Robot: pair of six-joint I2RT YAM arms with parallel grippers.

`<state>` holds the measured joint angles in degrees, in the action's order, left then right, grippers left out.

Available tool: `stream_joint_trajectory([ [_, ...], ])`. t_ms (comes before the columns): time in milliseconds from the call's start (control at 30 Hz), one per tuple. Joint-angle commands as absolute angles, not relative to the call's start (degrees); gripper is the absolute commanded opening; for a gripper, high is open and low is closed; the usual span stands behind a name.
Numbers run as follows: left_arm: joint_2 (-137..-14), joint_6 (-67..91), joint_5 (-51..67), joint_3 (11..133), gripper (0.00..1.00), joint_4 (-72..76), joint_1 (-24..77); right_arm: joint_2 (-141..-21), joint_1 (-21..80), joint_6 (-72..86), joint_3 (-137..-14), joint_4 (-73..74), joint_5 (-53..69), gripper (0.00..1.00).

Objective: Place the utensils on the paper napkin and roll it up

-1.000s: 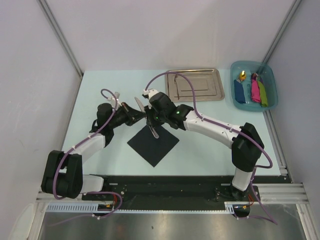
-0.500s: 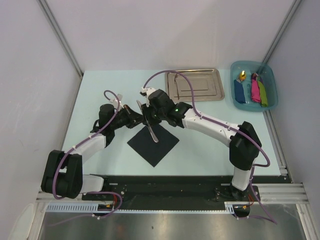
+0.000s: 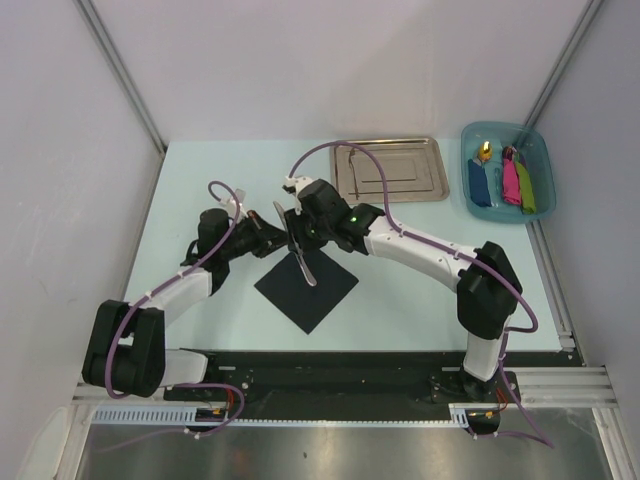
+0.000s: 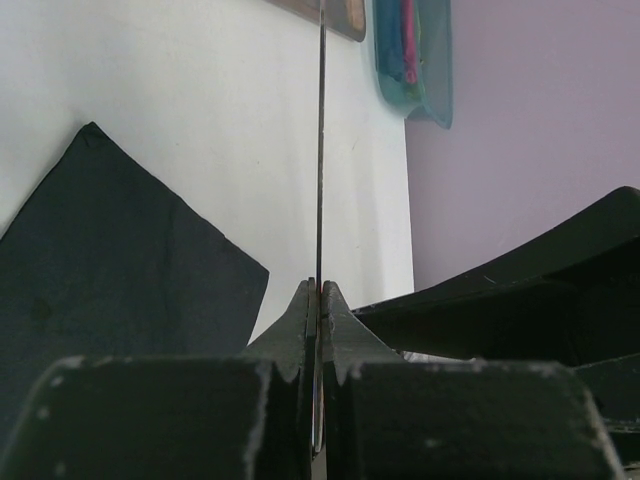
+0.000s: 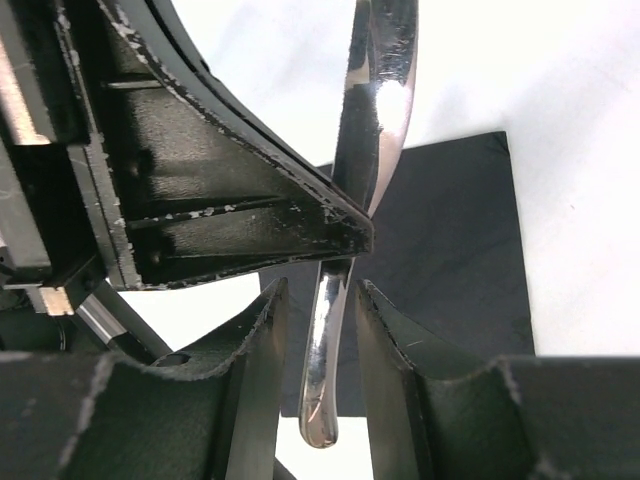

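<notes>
Entry: no text, label, brand, number or sign is showing legibly in any of the three views.

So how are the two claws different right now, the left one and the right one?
The left gripper is shut tight on the silvery utensil. The right gripper is open, its fingers flanking it with gaps either side. The left gripper pinches it further along, while the right gripper straddles it near its rounded end. Both are black, meeting by the far corner of the napkin.
</notes>
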<state>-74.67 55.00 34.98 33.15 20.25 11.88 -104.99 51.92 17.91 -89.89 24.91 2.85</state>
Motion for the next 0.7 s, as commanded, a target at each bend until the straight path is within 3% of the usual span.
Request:
stream_joint_trajectory([
  [0,-73.65,54.76,36.74,32.96,0.00,22.59,12.22,-103.97,51.50,17.14,-89.30,24.87,2.20,0.38],
  [667,-73.21,54.14,37.00,32.70,0.00,21.88,12.74,-106.70,51.59,17.05,-88.86,24.26,3.60,0.25],
])
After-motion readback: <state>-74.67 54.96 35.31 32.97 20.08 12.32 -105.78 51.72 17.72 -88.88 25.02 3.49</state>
